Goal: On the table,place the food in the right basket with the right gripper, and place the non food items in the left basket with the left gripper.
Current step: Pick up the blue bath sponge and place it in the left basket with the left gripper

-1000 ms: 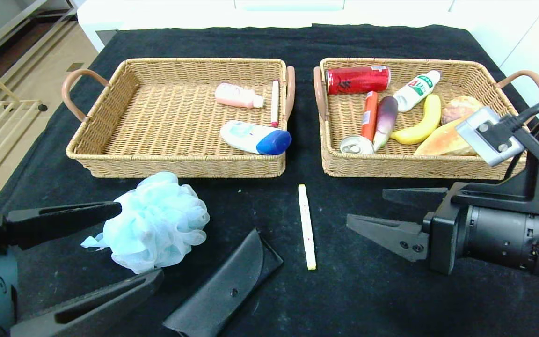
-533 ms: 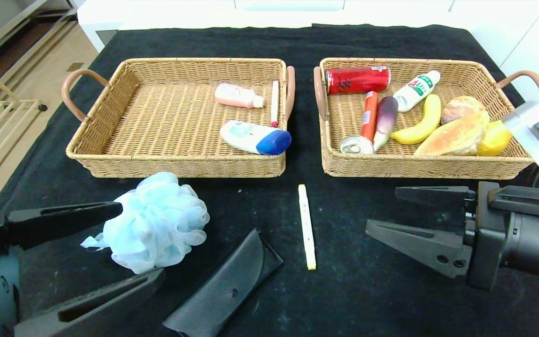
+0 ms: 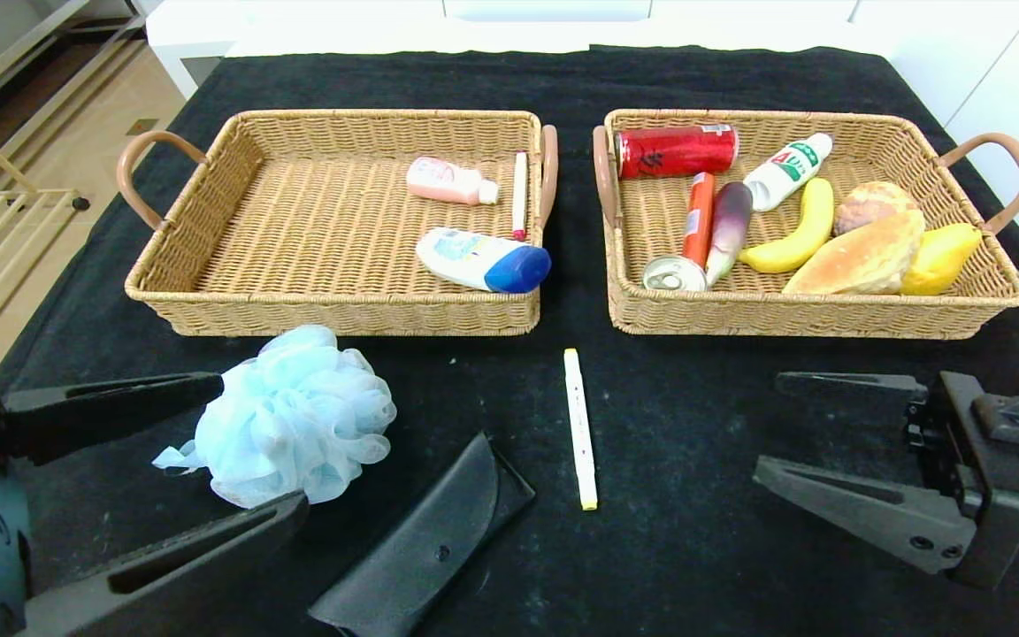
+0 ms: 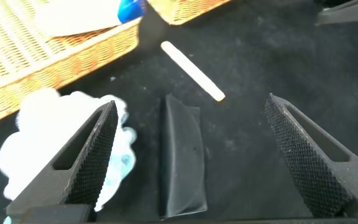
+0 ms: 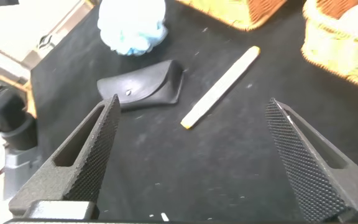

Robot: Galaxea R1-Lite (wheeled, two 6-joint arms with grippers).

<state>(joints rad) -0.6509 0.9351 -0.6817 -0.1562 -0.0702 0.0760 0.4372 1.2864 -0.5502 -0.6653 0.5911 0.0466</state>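
So the table (image 3: 695,548) has a black cloth over it with little pale specks. Two wicker baskets sit side by side toward the far end, the left basket (image 3: 209,305) and the right basket (image 3: 828,320), with a narrow strip of cloth between them. Closer in, lying right on the cloth: a pale blue bath pouf (image 3: 293,420) just in front of the left basket, a black glasses case (image 3: 425,548) beside it, and a white marker (image 3: 579,427) with a yellow tip roughly in the middle.
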